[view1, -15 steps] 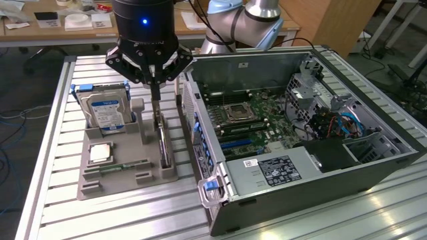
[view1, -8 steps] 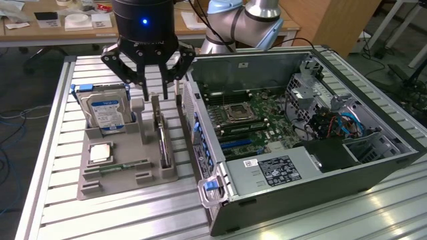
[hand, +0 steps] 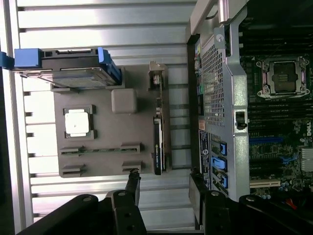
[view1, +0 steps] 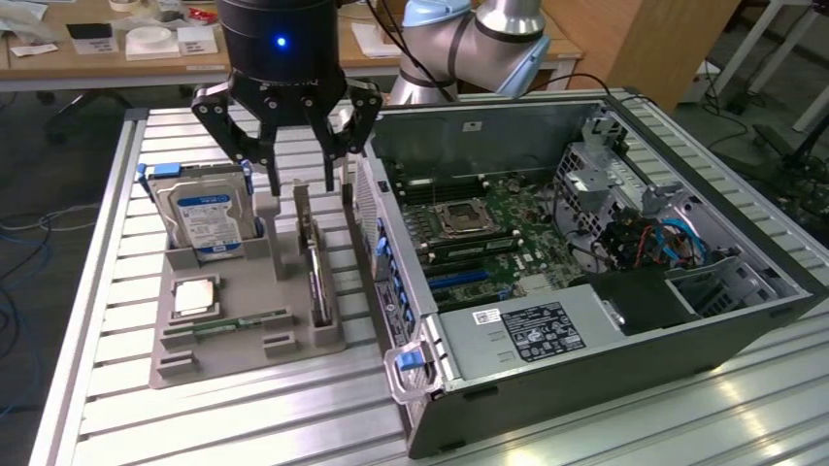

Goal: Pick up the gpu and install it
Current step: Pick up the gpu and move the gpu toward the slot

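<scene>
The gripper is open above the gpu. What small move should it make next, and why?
Probably lower straight down. The open gripper hangs above the gpu, which stands on edge in the tray; in the wrist view it lines up with the gap between the fingers.

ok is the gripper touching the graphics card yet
Apart. In the wrist view the gripper has its fingers spread open on either side of the graphics card, with a clear gap between each finger and the card.
</scene>
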